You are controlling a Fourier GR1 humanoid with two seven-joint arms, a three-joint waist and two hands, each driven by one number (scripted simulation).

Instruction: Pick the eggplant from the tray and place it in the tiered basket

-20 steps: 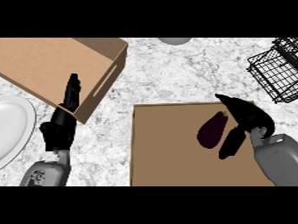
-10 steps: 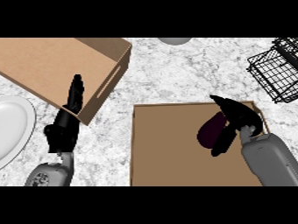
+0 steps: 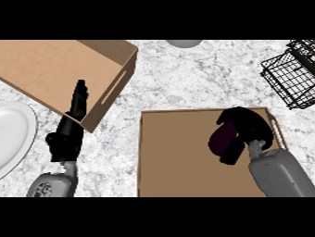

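Eggplant (image 3: 222,137): dark purple, lying on the tray toward its right side; we see it partly covered by the right robot hand.
Tray (image 3: 174,157): flat brown board with a low rim, on the bench in front of us, lower centre of the head view.
Right robot hand (image 3: 246,126): over the eggplant, fingers curled round it from above and from the right; we read it as grasping the eggplant.
Left robot hand (image 3: 68,134): fingers straight and pointing up, released and holding nothing, resting at the left beside the cardboard box.
Tiered basket (image 3: 300,74): black wire frame at the upper right of the bench, well apart from the tray.
Cardboard box (image 3: 44,69): open brown box at the upper left, tilted in the view; no part in the task.
Plate (image 3: 13,134): white, at the left edge, with an orange-brown item on it partly cut off by the edge.
Bench (image 3: 187,78): grey-white marbled top carrying all of the above.
Step in hand: we judge this to be the grasp, with the eggplant not clearly lifted off the tray.
Next move: we expect a lift clear of the tray rim, then a carry up and to the right toward the basket, and a release inside one tier.
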